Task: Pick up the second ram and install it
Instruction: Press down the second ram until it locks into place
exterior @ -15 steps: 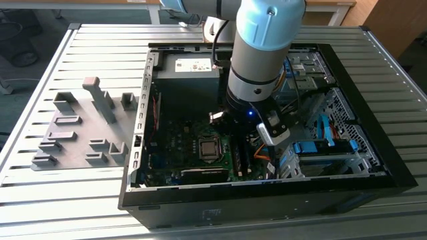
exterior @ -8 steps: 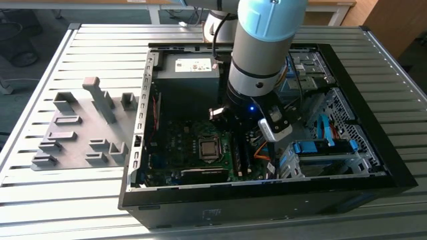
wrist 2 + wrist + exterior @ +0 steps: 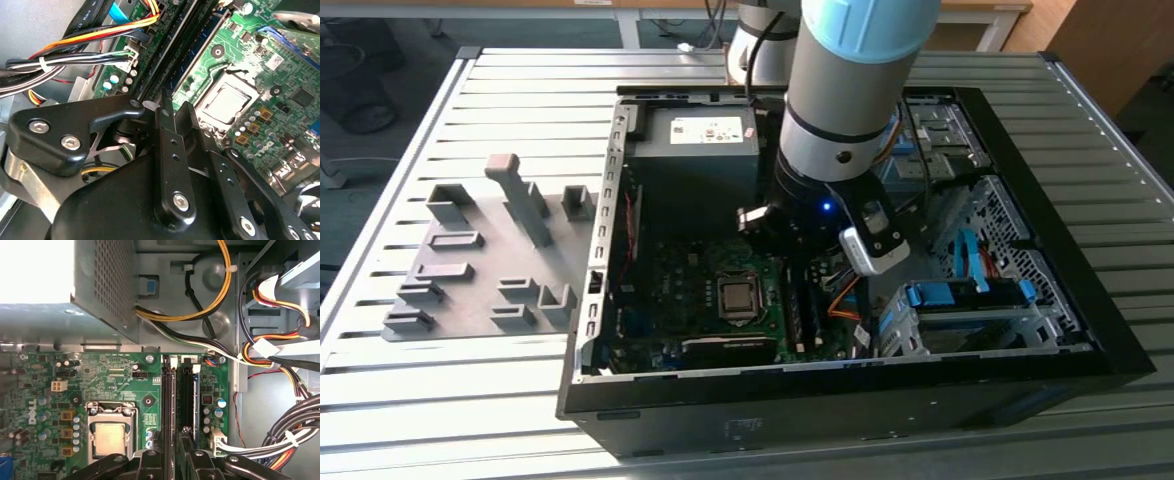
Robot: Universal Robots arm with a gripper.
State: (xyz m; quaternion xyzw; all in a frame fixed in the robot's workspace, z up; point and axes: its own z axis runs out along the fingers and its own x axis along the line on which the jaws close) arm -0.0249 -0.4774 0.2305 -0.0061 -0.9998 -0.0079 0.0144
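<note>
Status from inside the case (image 3: 607, 200): the ram (image 3: 168, 400) is standing on edge in the slot nearest the CPU socket (image 3: 110, 437), and my pincer (image 3: 170, 462) is right over the middle of it. The pincer is partly open, not clamped on the strip, but I can't tell if the ram is fully seated. That's my main worry. I'm over about the middle, but a push could still drive one end down first and leave the strip tilted in the slot, with one latch not caught. The other stick (image 3: 187, 400) is just beside it, so any sideways drift could have me knocking that one. The cables (image 3: 75, 55) run close along the far side of the slots and could snag on my wrist. As for what's in what, the case holds the board (image 3: 115, 375), the PSU (image 3: 700, 130) at the back, a drive cage (image 3: 974, 320) on the exterior view's right, and all that wiring. Outside it, on the table (image 3: 454, 400) at the exterior view's left, there's a grey rack (image 3: 467, 290) with posts and pockets.
</note>
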